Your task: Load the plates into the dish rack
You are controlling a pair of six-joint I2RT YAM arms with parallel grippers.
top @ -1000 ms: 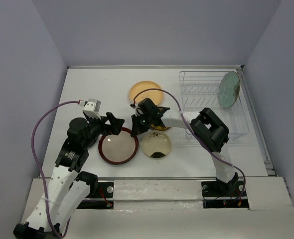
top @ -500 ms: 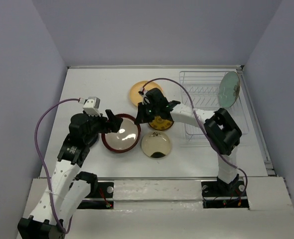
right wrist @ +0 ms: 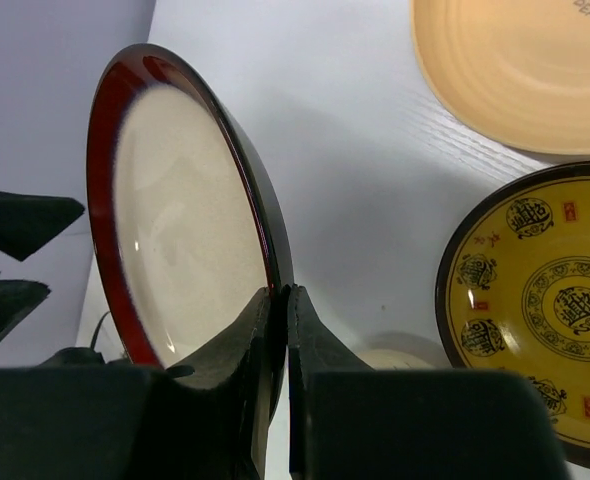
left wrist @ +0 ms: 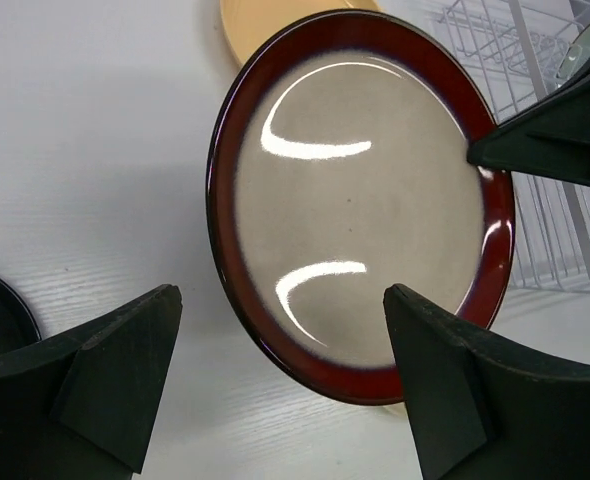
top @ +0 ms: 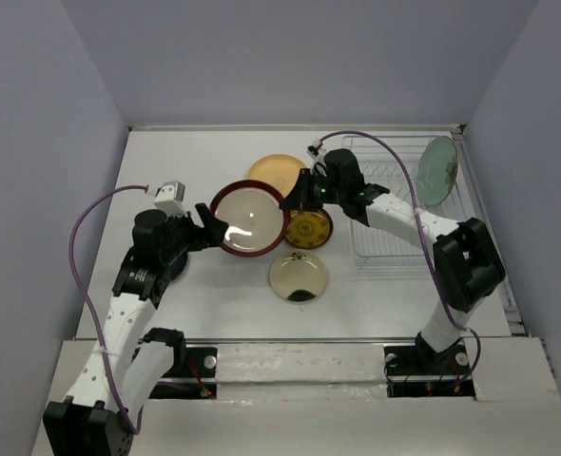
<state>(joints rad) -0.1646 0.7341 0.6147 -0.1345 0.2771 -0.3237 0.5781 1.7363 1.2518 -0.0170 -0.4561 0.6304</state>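
Over at the far right of the white table (top: 166, 161), the dish rack (top: 395, 161), a box of thin pale wire, holds one plate. This is the pale green plate (top: 438, 169), standing on edge at the rack's right end.

Left of the rack, the glossy red-rimmed beige plate (top: 250, 218) is tilted, with its hollow face mostly upward. The right gripper (right wrist: 278, 295) is clenched on its right rim, one black finger on each face. The left gripper (left wrist: 282, 295) is spread wide at the plate's left side and is not closed on it.

Three round plates lie flat on the table:
- the plain orange-yellow plate (top: 273, 167), beyond the tilted one
- the small dark patterned plate (top: 311, 229) with a gold centre, just right of it
- the shiny cream plate (top: 298, 275) with a dark spot, nearest
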